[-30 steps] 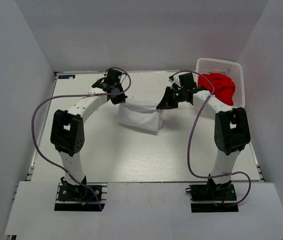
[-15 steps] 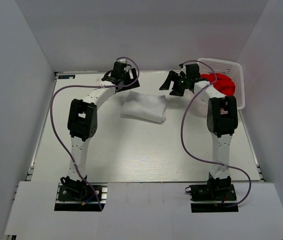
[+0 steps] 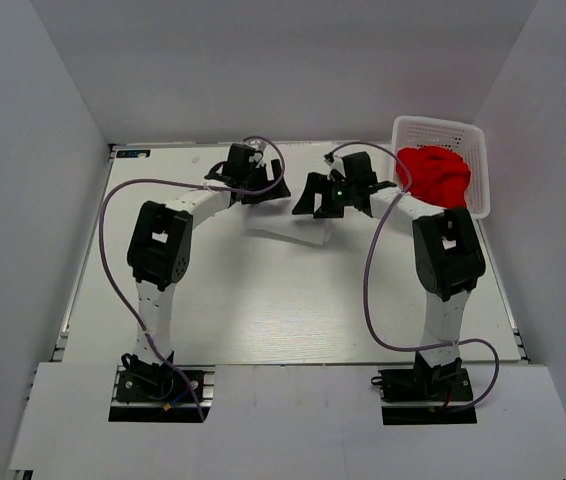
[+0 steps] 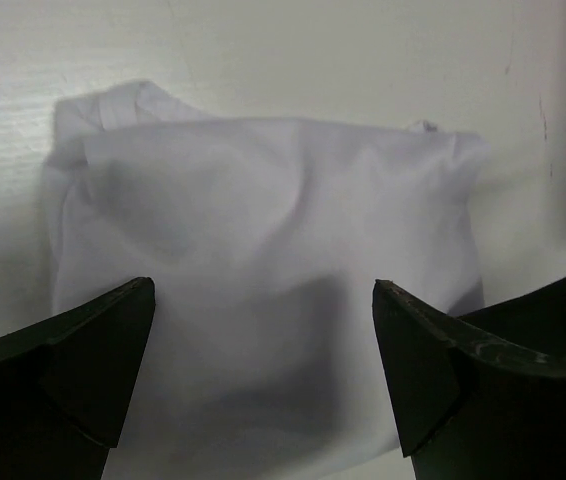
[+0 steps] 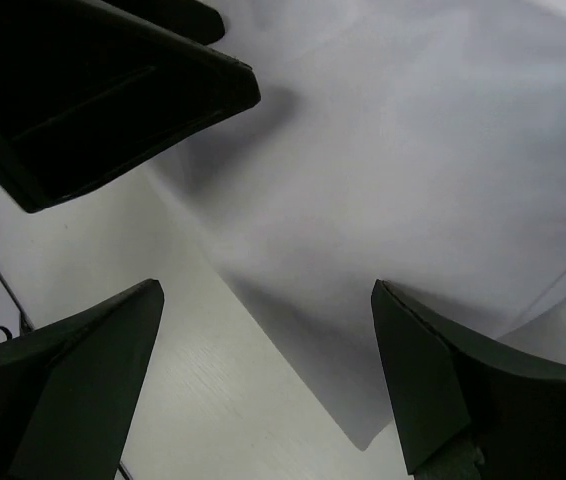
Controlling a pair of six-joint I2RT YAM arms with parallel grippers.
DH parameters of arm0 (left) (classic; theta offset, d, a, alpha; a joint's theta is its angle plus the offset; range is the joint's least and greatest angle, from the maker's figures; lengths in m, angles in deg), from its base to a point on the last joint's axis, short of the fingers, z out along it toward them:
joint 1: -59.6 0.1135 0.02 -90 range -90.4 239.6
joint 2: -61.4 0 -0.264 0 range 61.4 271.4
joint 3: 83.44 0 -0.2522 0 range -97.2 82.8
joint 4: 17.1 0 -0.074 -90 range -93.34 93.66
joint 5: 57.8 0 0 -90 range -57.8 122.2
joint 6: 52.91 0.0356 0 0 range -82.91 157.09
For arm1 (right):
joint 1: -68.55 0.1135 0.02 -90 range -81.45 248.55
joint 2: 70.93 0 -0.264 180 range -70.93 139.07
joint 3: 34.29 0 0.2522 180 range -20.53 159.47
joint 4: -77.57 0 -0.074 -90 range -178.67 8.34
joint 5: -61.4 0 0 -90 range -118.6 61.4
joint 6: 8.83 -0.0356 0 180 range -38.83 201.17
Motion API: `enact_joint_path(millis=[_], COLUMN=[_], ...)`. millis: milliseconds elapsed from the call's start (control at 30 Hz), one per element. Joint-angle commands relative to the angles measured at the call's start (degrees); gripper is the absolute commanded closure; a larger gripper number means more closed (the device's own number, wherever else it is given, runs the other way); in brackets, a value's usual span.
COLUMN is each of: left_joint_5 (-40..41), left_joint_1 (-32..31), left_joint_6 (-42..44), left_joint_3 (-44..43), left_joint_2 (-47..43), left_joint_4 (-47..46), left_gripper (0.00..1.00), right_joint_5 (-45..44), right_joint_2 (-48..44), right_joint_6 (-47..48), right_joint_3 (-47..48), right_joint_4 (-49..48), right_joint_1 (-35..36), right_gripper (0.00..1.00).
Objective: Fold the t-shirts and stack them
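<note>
From above, the left claw (image 3: 253, 185) and right claw (image 3: 315, 198) hang close together over the far side of the bench (image 3: 263, 300). The folded white t-shirt (image 3: 288, 228) lies just beneath and between them. The red t-shirt (image 3: 435, 172) is heaped in the basket (image 3: 433, 124), beyond the right claw's outer side.

Left wrist: the jaws are spread wide and empty, with white cloth below both fingers (image 4: 73, 350).

Right wrist: the jaws are also wide and empty, with the shirt's edge under the gap.

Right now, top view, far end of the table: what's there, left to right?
left hand → right hand → red t-shirt. The white t-shirt spans under both hands, so it's left out.
</note>
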Motion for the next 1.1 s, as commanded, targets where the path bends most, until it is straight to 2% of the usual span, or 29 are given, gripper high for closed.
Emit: enact_joint_path(millis=[0,167,233,300,433,533,667,767,833,900,967,1033,1067], left_joint_5=[-5.5,-2.7,-2.7,-5.0,-5.9,-0.8,6.1,5.5,2.9,-1.5,-3.5,-1.9,1.3], left_joint_1=[-0.5,-1.8,-2.4,-3.6,-6.2,-7.6,-7.6,-7.6,-8.1,-8.1,-8.1,-8.1,-8.1], left_joint_6=[-1.1,-1.8,-3.0,-4.5,-6.4,-5.9,-5.4,-4.6,-4.6,-4.6,-5.2,-5.2,-5.2], left_joint_3=[5.1,18.7,27.8,36.2,46.2,48.0,47.5,46.1,45.5,48.2,50.6,51.3,51.3], left_joint_2=[-5.1,-10.8,-14.9,-21.8,-34.3,-43.1,-48.2,-47.6,-45.7,-45.0,-44.5,-42.1,-40.9], left_joint_4=[-3.8,-2.6,-5.0,-6.4,-6.4,-4.8,-4.2,-4.2,-3.6,-6.0,-9.2,-10.3,-10.9], left_gripper=[0.0,0.0,0.0,0.0,0.0,0.0,0.0,0.0,0.0,0.0,0.0,0.0,0.0], right_joint_5=[1.5,0.6,0.4,1.0,0.8,-0.5,0.2,9.3,12.5,17.6,19.1,21.2,21.4], right_joint_2=[-1.1,-2.2,-4.7,-7.2,-17.1,-22.7,-29.2,-32.2,-32.7,-32.4,-30.9,-26.7,-25.5], right_joint_6=[-0.1,1.1,2.1,3.0,4.9,6.3,7.9,8.2,6.4,5.5,5.8,6.3,5.7], right_joint_3=[-3.9,-13.3,-16.0,-21.2,-28.7,-30.8,-29.9,-29.5,-31.9,-34.1,-35.7,-37.4,-37.9], right_joint_4=[-3.4,-4.2,-4.7,-4.6,-2.8,-1.4,-1.3,-4.4,-10.8,-16.7,-18.9,-24.1,-28.1], right_joint_1=[1.1,2.2,2.8,3.9,7.8,9.5,12.0,13.7,14.9,17.2,19.2,21.0,21.2], right_gripper=[0.1,0.1,0.1,0.1,0.1,0.1,0.1,0.1,0.1,0.1,0.1,0.1,0.1])
